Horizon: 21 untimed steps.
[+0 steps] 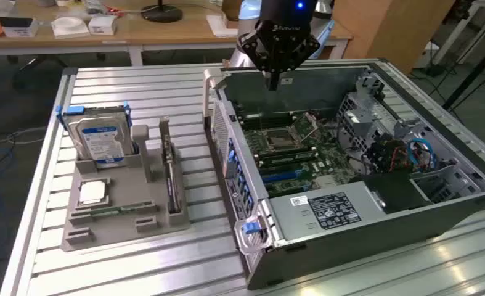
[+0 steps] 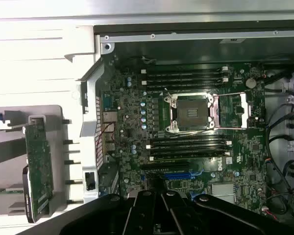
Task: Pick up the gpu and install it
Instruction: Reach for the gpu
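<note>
Your gripper (image 1: pixel 273 86) sits in the upper middle of the exterior view, pointing down over the far wall of the open computer case (image 1: pixel 325 259). Its 2 fingers (image 1: pixel 272 79) are pressed together into 1 narrow tip and pinch nothing. In the wrist view the same gripper (image 2: pixel 159 200) shows as dark metal above the motherboard (image 2: pixel 196 161), with the processor socket (image 2: pixel 193 111) and a blue slot (image 2: pixel 176 175) on the board below you.

The gpu (image 1: pixel 170 163) is not in your grip. Look at the middle left of the exterior view. There it stands on edge in a slot of the grey holder (image 1: pixel 119 233), which rests on the slatted table (image 1: pixel 135 83) just beside the case, on the exterior view's left of it. The card is well apart from the gripper. In the wrist view you see the gpu (image 2: pixel 38 169) as a green board seated in that holder.

In the same holder, a hard drive (image 1: pixel 101 139) with a blue-white label stands upright on the exterior view's left of the gpu. Towards the lower left of the frame, 1 processor chip (image 1: pixel 92 192) lies flat, with 1 thin memory stick (image 1: pixel 114 209) just beside it.
</note>
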### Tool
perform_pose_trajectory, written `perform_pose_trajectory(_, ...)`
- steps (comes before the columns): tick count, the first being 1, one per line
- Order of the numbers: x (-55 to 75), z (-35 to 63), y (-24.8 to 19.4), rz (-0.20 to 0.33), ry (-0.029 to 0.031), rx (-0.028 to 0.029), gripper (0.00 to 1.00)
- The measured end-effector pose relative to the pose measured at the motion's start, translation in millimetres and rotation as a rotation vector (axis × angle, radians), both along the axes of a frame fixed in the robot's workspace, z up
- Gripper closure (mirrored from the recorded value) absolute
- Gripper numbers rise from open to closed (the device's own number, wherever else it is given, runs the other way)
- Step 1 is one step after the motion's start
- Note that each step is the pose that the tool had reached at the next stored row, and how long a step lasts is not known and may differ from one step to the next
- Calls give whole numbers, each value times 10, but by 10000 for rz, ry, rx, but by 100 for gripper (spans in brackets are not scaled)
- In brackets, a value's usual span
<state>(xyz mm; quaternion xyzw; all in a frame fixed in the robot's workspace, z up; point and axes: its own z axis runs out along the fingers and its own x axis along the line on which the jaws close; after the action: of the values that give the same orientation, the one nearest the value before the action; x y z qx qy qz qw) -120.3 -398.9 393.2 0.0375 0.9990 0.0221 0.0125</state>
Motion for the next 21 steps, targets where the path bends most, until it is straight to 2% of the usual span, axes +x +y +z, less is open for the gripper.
perform_pose_trajectory(11,2,-1,0,-1,1,-1,89)
perform_pose_trajectory(21,-53,-17,0,-1,-1,1,89)
